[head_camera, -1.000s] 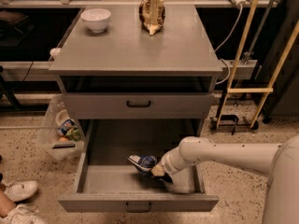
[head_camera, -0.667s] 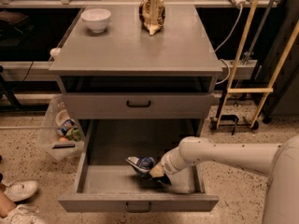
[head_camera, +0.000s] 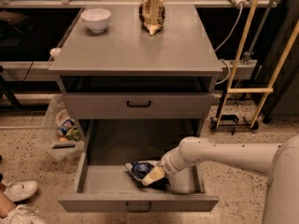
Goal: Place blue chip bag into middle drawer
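Camera view. Wide grey metal middle drawer [head_camera: 100, 180]: pulled open under the bench's front edge. Dark-blue crinkly foil chip bag [head_camera: 138, 168]: inside the drawer, right of centre. Gripper [head_camera: 154, 176]: inside the drawer, open at the bag. Round white bowl [head_camera: 96, 19]: bench's rear-left corner.

This looks like a robot test lab or workshop. A plain grey metal table [head_camera: 135, 50] stands on a speckled floor [head_camera: 23, 153], with a cable [head_camera: 233, 22] and a yellow frame [head_camera: 250, 90] beside it. A white robot arm [head_camera: 224, 153] has its tool [head_camera: 154, 175] low in the open drawer [head_camera: 105, 181].
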Motion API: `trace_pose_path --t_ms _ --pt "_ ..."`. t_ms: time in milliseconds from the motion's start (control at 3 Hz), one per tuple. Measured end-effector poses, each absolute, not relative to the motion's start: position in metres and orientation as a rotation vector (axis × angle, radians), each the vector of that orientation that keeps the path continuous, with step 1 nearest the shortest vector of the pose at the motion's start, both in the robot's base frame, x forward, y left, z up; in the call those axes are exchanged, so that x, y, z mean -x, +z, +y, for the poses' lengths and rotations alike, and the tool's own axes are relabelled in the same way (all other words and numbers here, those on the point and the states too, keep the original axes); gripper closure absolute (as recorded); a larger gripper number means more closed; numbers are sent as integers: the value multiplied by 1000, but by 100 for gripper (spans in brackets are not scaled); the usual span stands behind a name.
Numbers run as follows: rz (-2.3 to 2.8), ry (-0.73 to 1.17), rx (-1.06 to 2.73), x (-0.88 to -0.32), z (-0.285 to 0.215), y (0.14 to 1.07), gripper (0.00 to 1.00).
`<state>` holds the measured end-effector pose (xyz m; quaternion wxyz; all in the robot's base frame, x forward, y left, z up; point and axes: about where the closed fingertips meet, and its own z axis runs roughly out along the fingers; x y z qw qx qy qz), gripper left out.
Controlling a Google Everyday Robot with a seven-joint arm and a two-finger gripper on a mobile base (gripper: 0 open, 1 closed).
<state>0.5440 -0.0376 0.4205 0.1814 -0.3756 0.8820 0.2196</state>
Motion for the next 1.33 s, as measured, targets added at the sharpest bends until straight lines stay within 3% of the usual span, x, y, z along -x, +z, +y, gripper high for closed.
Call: trace_pose_path --t_ms 1000,1333 --pt "2425 266 792 -543 -91 526 0" --pt "2397 249 705 -543 -96 553 0"
